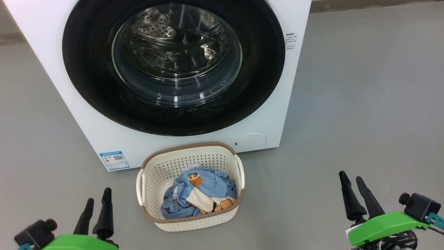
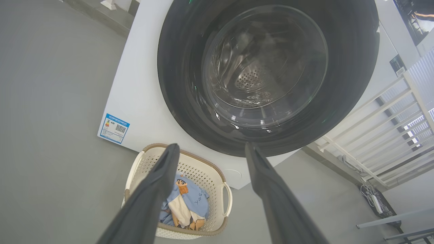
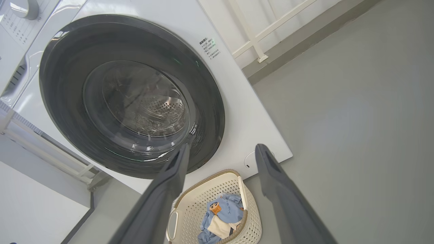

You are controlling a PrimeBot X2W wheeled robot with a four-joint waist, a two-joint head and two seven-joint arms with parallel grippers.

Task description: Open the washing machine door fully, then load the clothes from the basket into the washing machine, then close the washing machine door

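Note:
The white washing machine (image 1: 52, 52) fills the top of the head view, and its round black-ringed door (image 1: 90, 86) lies shut flat against the front. On the floor just before it stands the cream basket (image 1: 163, 166) with light blue printed clothes (image 1: 204, 187) inside. My left gripper (image 1: 99, 196) hangs open at the lower left, well left of the basket. At the lower right my right gripper (image 1: 351, 177) is open too, far right of the basket. Both wrist views look up at the door (image 2: 176, 67) (image 3: 64, 101), with the basket (image 2: 203, 169) (image 3: 210, 189) between open, empty fingers.
Grey floor (image 1: 364, 104) stretches to both sides of the machine. A white railing (image 2: 390, 128) and a power strip with cables (image 2: 374, 200) stand beside the machine in the left wrist view. A small round flap (image 1: 250, 141) and a blue label (image 1: 114, 160) mark the machine's lower front.

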